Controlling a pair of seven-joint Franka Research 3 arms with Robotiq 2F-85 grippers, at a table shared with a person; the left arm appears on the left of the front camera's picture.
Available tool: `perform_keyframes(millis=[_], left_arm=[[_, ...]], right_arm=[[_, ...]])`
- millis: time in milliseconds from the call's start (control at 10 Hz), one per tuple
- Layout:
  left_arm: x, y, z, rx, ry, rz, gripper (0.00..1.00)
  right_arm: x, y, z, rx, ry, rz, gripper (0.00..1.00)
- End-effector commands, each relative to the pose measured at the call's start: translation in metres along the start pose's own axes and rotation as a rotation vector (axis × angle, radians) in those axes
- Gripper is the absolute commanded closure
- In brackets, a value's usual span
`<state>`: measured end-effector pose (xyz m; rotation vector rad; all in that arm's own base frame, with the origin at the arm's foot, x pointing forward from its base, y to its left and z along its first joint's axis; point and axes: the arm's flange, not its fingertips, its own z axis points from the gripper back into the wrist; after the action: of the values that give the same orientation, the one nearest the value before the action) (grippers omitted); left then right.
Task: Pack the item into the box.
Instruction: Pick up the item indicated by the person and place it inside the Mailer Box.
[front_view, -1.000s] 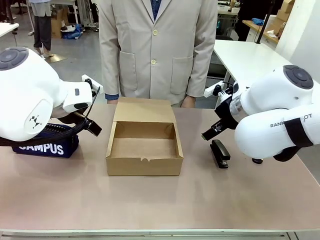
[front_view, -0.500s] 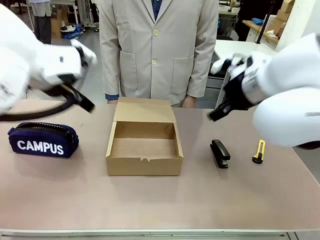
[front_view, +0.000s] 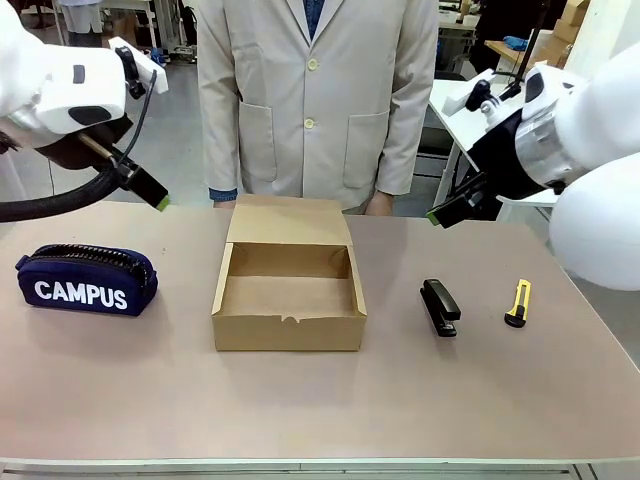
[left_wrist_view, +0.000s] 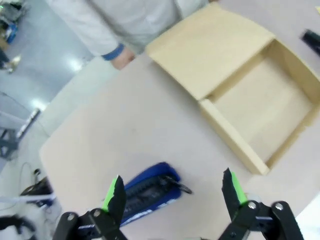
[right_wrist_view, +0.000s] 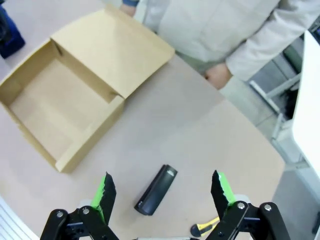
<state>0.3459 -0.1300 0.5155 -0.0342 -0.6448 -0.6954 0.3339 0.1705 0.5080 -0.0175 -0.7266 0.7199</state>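
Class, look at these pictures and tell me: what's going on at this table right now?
Two robot arms are set to pack a blue pouch into a cardboard box, but nothing is held yet. The left gripper hangs open in the air on the pouch's side of the table. The right gripper hangs open on the other side, where a black stapler and a yellow knife lie. The box is open and empty, and a person stands behind it.

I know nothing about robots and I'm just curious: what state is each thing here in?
Pouch: zipped shut, lying on table.
Box: open, empty, lid folded back.
Stapler: closed, lying flat.
Utility knife: lying flat; blade too small to tell.
Left fingers: open, empty, raised.
Right fingers: open, empty, raised.
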Motion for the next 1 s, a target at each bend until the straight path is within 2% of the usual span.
perform_keyframes(millis=[0, 100, 200, 300, 400, 500, 600, 700, 800, 900], left_arm=[[-0.018, 0.023, 0.026, -0.341, 0.097, 0.02, 0.0], [-0.027, 0.047, 0.042, -0.49, 0.101, 0.138, 0.0], [-0.043, 0.072, 0.054, -0.552, 0.246, 0.396, 0.0], [-0.066, 0.099, 0.063, -0.677, 0.172, 0.574, 0.0], [-0.087, 0.128, 0.07, -0.78, 0.048, 0.77, 0.0], [-0.115, 0.15, 0.078, -0.881, -0.045, 0.879, 0.0], [-0.147, 0.172, 0.082, -0.918, -0.068, 0.96, 0.0], [-0.174, 0.192, 0.087, -0.939, -0.131, 1.051, 0.0], [-0.199, 0.205, 0.096, -0.952, -0.276, 1.148, 0.0], [-0.21, 0.208, 0.104, -0.944, -0.382, 1.18, 0.0]], right_arm=[[-0.011, -0.02, 0.041, 0.12, -0.033, -0.124, 0.0], [-0.023, -0.046, 0.065, 0.253, -0.07, -0.371, 0.0], [-0.036, -0.086, 0.09, 0.438, -0.017, -0.934, 0.0], [-0.061, -0.114, 0.099, 0.597, -0.085, -1.134, 0.0], [-0.086, -0.137, 0.105, 0.722, -0.135, -1.244, 0.0], [-0.113, -0.155, 0.113, 0.81, -0.195, -1.325, 0.0], [-0.149, -0.174, 0.125, 0.866, -0.3, -1.417, 0.0], [-0.177, -0.186, 0.132, 0.886, -0.373, -1.481, 0.0], [-0.199, -0.195, 0.132, 0.882, -0.398, -1.531, 0.0], [-0.213, -0.2, 0.128, 0.886, -0.416, -1.564, 0.0]])
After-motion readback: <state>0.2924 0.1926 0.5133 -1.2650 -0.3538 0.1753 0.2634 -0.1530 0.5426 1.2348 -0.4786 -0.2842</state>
